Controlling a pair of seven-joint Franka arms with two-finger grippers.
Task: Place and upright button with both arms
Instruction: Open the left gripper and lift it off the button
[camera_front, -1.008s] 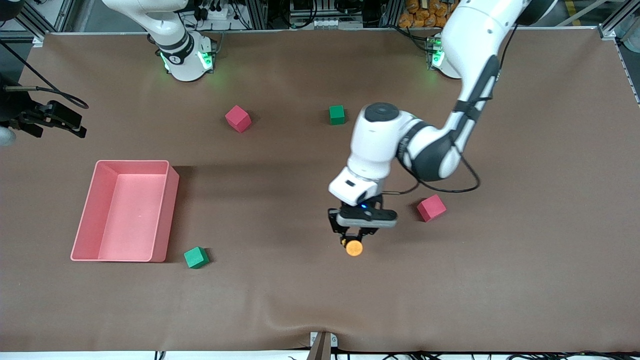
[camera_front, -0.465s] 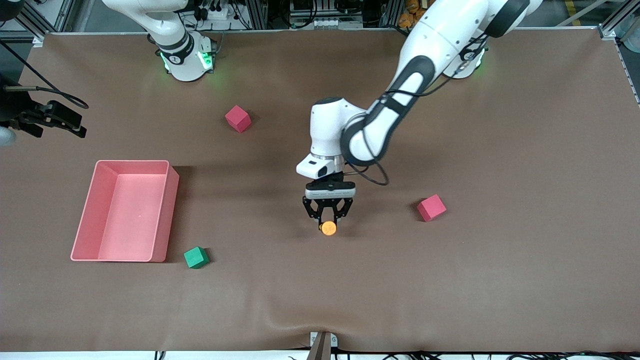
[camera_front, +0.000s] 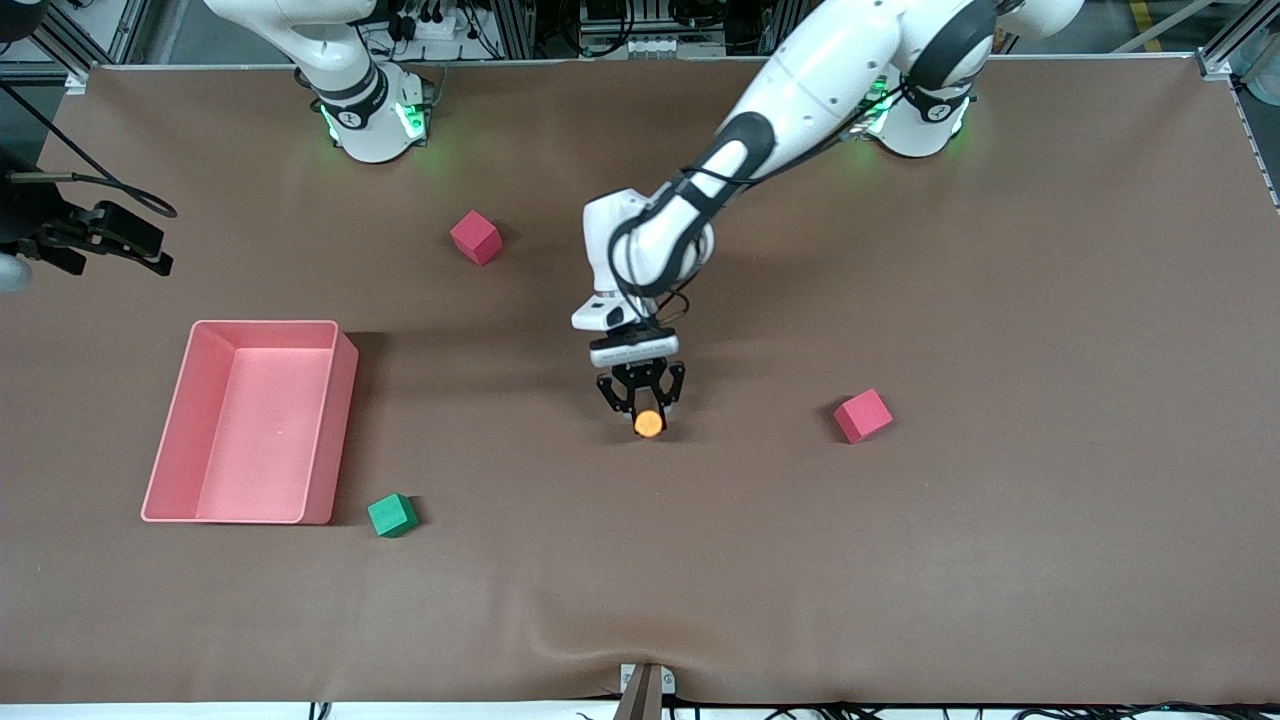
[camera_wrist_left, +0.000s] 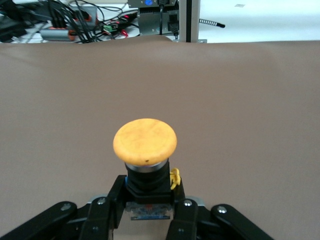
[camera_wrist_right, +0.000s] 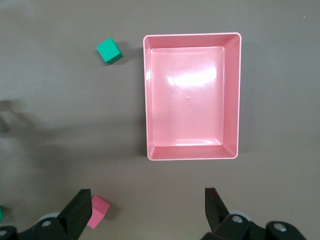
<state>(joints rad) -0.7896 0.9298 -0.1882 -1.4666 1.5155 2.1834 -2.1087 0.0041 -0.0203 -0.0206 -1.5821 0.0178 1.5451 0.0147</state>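
Gripping button (camera_front: 649, 423) w/ left end effector (camera_front: 642, 398) clamped.

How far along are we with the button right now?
Done: the left gripper is shut on the button, lying sideways over mid-table between the pink bin and a red cube. In hand: bringing it toward the middle. Left: setting it down upright; the right gripper waits open, high above the bin.
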